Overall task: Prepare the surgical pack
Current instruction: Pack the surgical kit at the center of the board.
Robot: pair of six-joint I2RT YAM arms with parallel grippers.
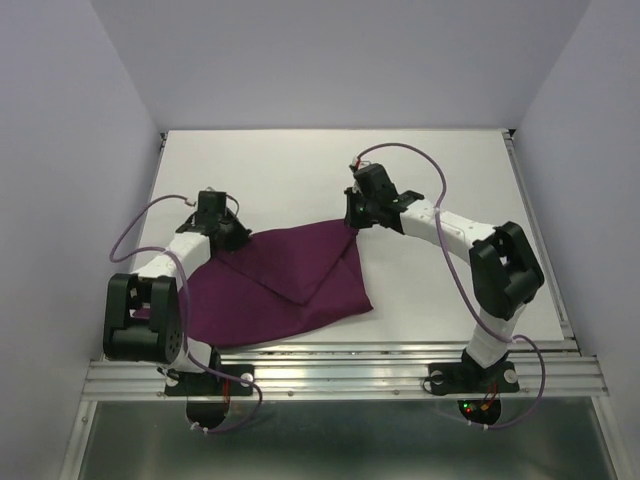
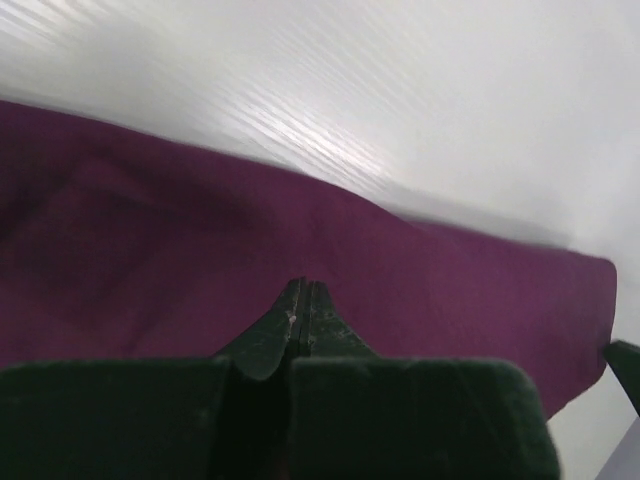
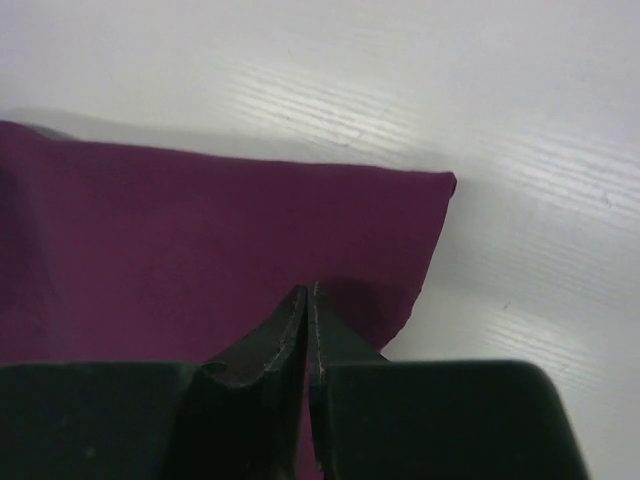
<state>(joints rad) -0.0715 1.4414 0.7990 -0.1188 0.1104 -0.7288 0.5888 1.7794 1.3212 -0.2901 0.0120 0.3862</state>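
Top view: the folded purple drape (image 1: 290, 285) lies on the white table (image 1: 430, 170), with the left gripper (image 1: 226, 236) at its far-left corner and the right gripper (image 1: 353, 224) at its far-right corner. Only the wrist views resolve the jaws: the left pair is pressed together above the fabric, any hold unclear, and the right pair is pressed together near the corner, any hold also unclear. The folds hide whatever they cover.

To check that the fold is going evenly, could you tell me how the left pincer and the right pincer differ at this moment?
The left pincer sits at the far-left corner of the purple drape; the right pincer sits at its far-right corner. The left pincer is fully shut, with no plain grip; the right pincer is also fully shut, with no plain grip. Both are black and low over the drape.
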